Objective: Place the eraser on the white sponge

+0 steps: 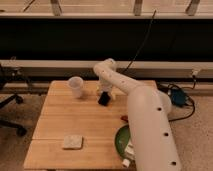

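The eraser (104,98) is a small black block at the back middle of the wooden table (60,120). My gripper (104,95) is right at it, at the end of the white arm (142,115) that reaches in from the right. The white sponge (73,142) lies flat near the table's front left, well apart from the gripper. The eraser seems slightly tilted; I cannot tell whether it rests on the table.
A translucent white cup (76,86) stands at the back left, close to the gripper. A green bowl (125,142) with a white bottle sits at the front right beside the arm. A thin red item (123,118) lies by the arm. An office chair (7,107) stands to the left.
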